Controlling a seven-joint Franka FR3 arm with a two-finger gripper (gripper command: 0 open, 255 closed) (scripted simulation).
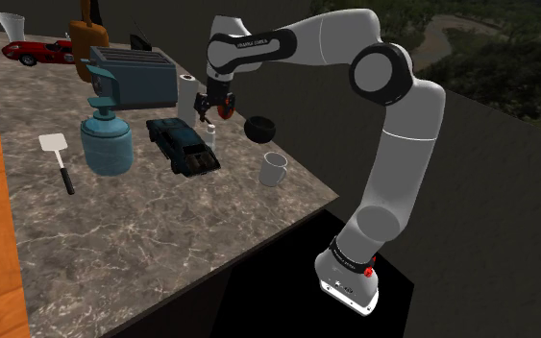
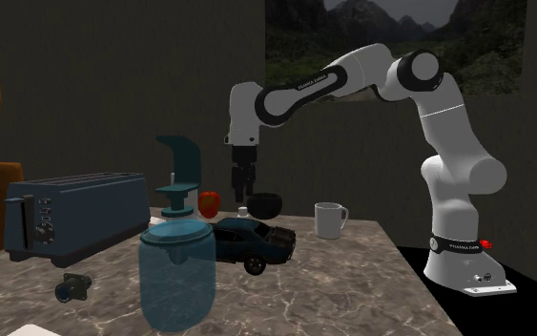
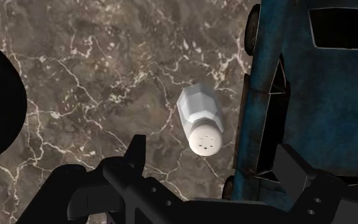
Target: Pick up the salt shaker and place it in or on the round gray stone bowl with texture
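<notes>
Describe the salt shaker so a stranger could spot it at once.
Start at the marble counter and find the dark blue toy car. The shaker stands right beside the car, just below the gripper. It is small and white, with a faceted body and a domed top dotted with holes, unlike the bigger white mug with its handle.

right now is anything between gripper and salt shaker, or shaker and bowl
Nothing visible. The open gripper hangs right above the salt shaker; bare counter runs to the dark bowl. The toy car sits on the shaker's opposite side.
</notes>
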